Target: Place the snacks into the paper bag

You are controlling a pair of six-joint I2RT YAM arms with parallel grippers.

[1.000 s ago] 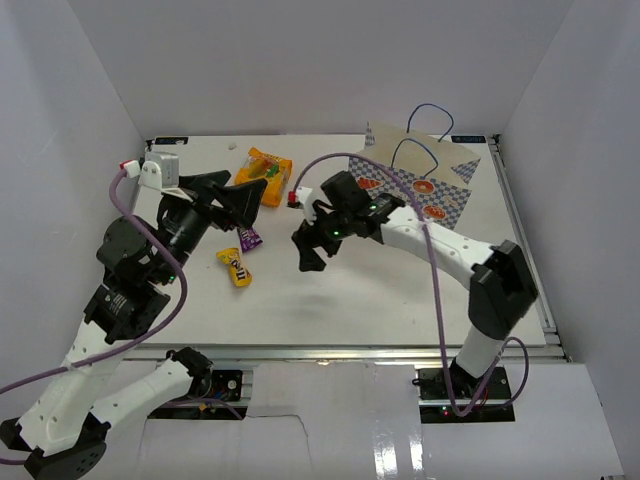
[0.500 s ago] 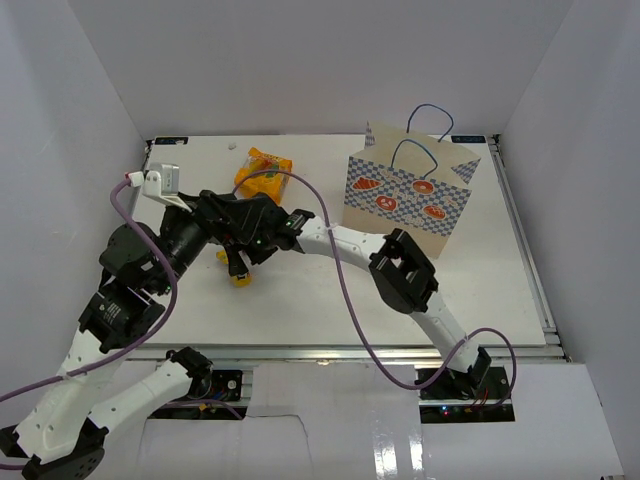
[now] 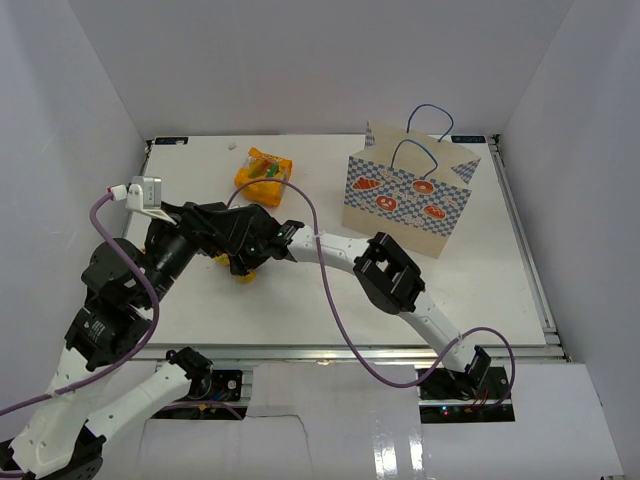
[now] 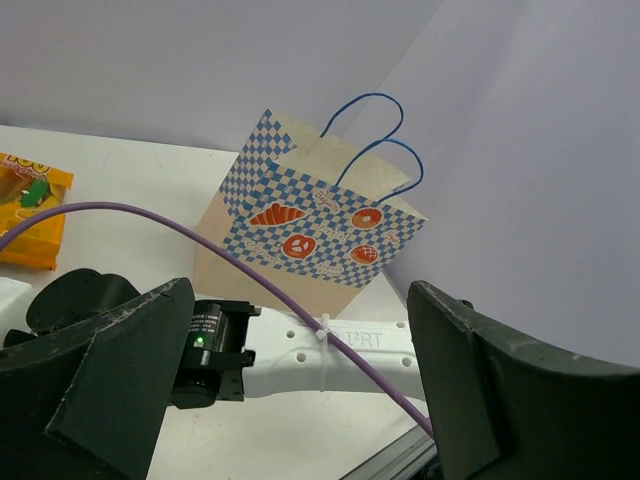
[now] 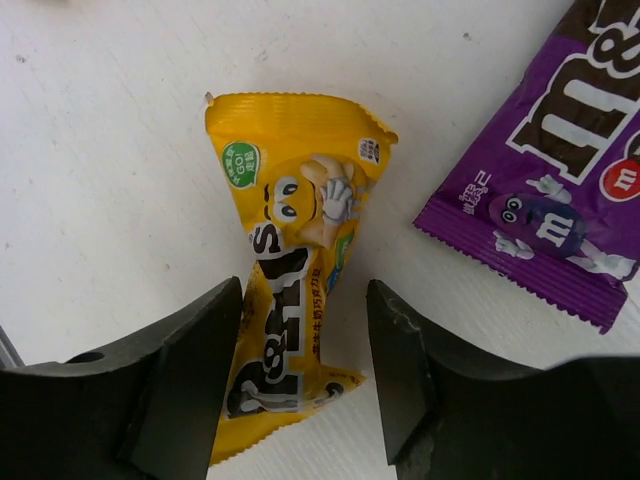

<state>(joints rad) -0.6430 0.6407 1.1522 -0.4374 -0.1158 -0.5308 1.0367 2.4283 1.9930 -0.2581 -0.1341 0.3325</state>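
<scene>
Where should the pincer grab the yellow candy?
At its narrow, twisted waist, coming down at a slant. The yellow candy lies flat on the table, and the right pincer has an open finger on each side of it.

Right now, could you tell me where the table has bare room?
Bare white table between the cream checkered paper bag and the near edge, right of the right arm. Crowded left of centre: left gripper, right gripper, small yellow candy packet, small purple candy packet, orange crinkly bag.

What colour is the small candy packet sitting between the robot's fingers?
The candy packet is bright yellow; the right wrist view shows it best.
</scene>
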